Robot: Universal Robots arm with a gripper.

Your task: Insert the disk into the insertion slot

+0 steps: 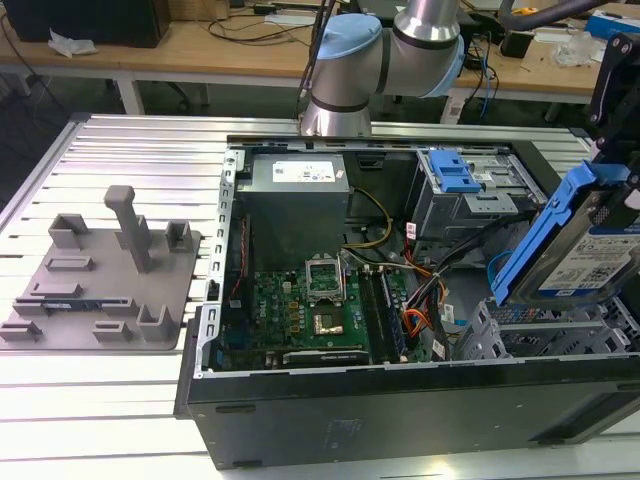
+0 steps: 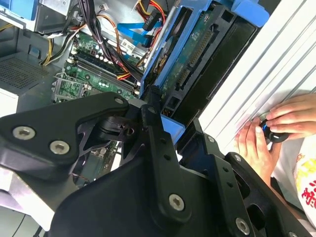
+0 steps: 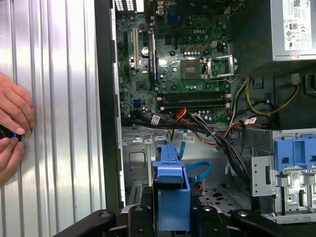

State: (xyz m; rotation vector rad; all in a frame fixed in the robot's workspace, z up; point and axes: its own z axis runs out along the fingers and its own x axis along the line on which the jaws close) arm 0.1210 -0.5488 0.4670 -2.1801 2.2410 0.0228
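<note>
The disk (image 1: pixel 578 245), a silver drive with a white label in a bright blue carrier, hangs tilted over the open computer case at the exterior view's right. My gripper (image 1: pixel 606 160) is shut on its upper end. Just below it lies the insertion slot (image 1: pixel 545 335), a grey perforated metal cage in the case's near right corner; the disk's lower edge is close above it. In the first wrist view the disk (image 3: pixel 171 195) is seen edge-on between my fingers (image 3: pixel 136 217), above the cage floor (image 3: pixel 138 165). In the second wrist view the disk (image 2: pixel 197 57) shows its circuit-board side.
A second grey bay with a ridged blue latch (image 1: pixel 452 172) sits further back in the case. Cables (image 1: pixel 425 300), the motherboard (image 1: pixel 310 310) and the power supply (image 1: pixel 295 195) surround the cage. A grey fixture plate (image 1: pixel 100 275) lies on the exterior view's left. A person's hands (image 2: pixel 274 126) rest beside the case.
</note>
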